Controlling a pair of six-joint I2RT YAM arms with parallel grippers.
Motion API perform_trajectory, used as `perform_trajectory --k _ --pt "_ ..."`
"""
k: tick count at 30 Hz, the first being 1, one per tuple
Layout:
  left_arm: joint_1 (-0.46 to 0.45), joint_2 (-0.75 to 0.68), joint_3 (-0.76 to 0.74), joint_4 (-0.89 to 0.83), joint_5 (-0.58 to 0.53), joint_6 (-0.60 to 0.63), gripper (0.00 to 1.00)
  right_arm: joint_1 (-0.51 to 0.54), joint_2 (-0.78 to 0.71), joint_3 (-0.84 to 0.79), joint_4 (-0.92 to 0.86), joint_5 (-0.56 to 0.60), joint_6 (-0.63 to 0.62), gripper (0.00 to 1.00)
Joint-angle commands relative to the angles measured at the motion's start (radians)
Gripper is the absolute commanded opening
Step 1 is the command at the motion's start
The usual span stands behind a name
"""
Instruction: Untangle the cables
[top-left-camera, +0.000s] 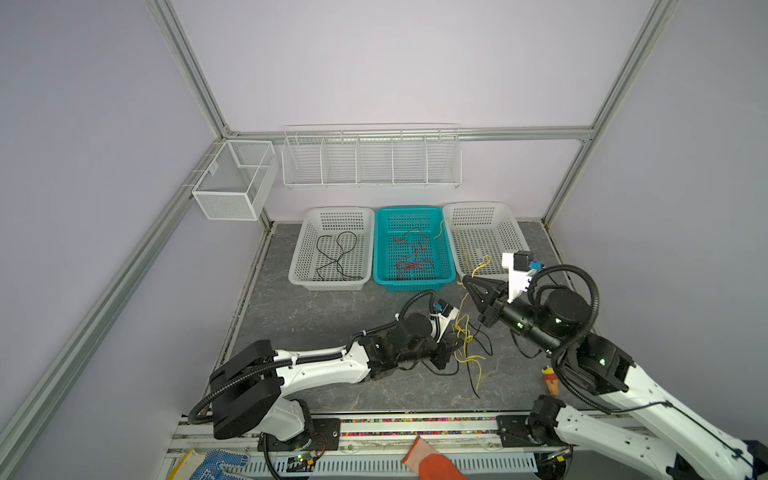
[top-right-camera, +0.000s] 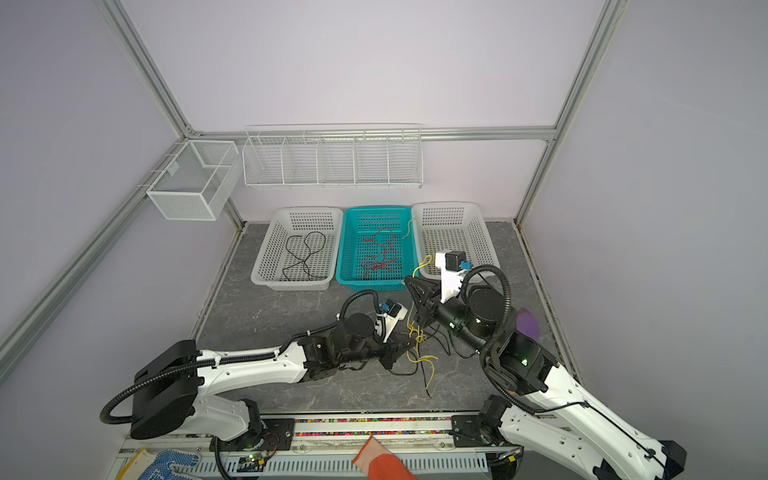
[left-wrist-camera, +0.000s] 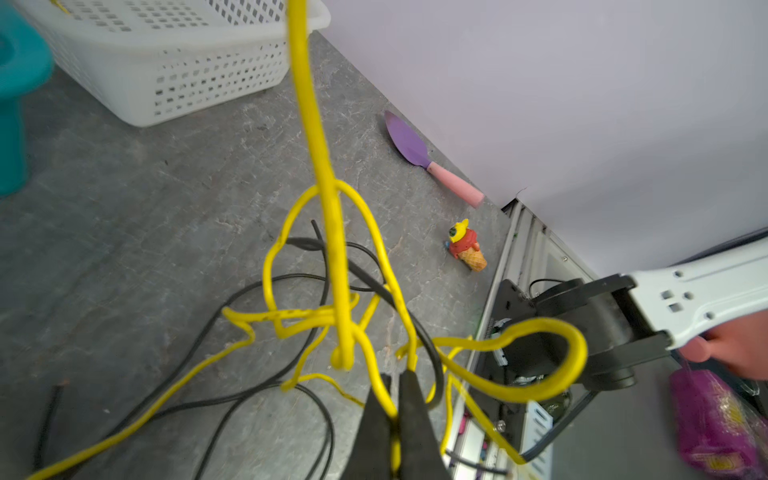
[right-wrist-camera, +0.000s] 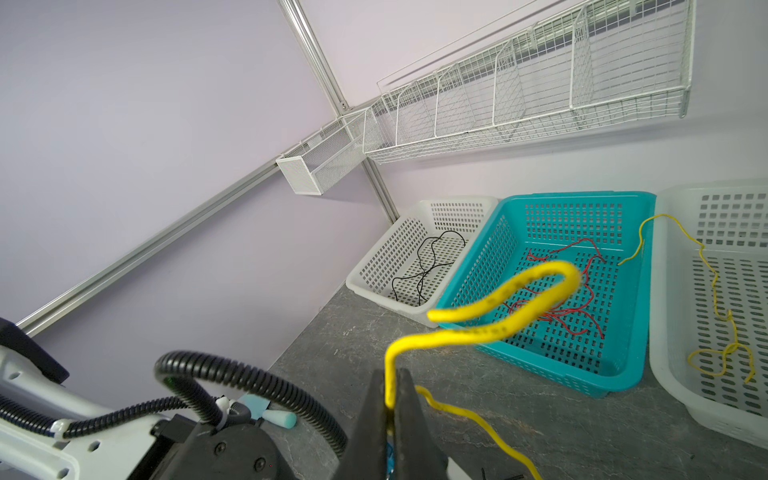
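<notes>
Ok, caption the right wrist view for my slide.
Right jaws shut on a thin yellow wire, before a teal perforated plastic basket holding thin red wires.

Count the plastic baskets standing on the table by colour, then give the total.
White baskets: 2
Teal basket: 1
Total: 3

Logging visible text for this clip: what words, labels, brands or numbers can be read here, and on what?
No text can be read in any view.
On the purple packet: yellow print, too blurred to read.
On the yellow cable: dark marks along the sheath, too blurred to read.
</notes>
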Motion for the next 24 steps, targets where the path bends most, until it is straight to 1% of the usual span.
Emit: perform_trajectory --k 1,2,4,7,11,13,18,21,22,24 --pt "-0.004 -0.048 0.008 -0.042 -0.023 0.024 0.00 -0.009 -0.021 0.010 0.008 0.060 -0.016 0.06" --pt "-0.004 -0.066 0.005 -0.058 -0.032 0.028 0.00 -0.009 -0.024 0.005 -0.001 0.090 -0.030 0.06" --pt "-0.002 -0.127 -0.013 -0.092 -0.041 0.034 0.00 -0.022 -0.029 -0.009 -0.038 0.193 -0.045 0.06" --pt "0.002 -0.232 -0.052 -0.149 -0.063 0.032 0.00 -0.073 -0.050 -0.025 -0.075 0.287 -0.065 0.06" --pt "0.021 -0.375 -0.107 -0.268 -0.132 0.022 0.00 -0.203 -0.069 -0.028 -0.139 0.324 -0.041 0.06" --pt "0.034 -0.459 -0.136 -0.323 -0.162 0.017 0.00 -0.285 -0.073 -0.025 -0.185 0.312 -0.007 0.06" --pt "0.108 -0.649 -0.172 -0.463 -0.168 -0.004 0.00 -0.487 -0.064 -0.026 -0.280 0.253 0.080 0.06" --pt "0.127 -0.727 -0.160 -0.558 -0.213 0.012 0.00 -0.604 -0.063 -0.048 -0.283 0.135 0.128 0.06" --pt "0.132 -0.745 -0.153 -0.584 -0.229 0.017 0.00 -0.633 -0.059 -0.051 -0.286 0.108 0.137 0.06" --pt "0.139 -0.776 -0.132 -0.636 -0.266 0.021 0.00 -0.660 -0.044 -0.052 -0.303 0.093 0.144 0.06"
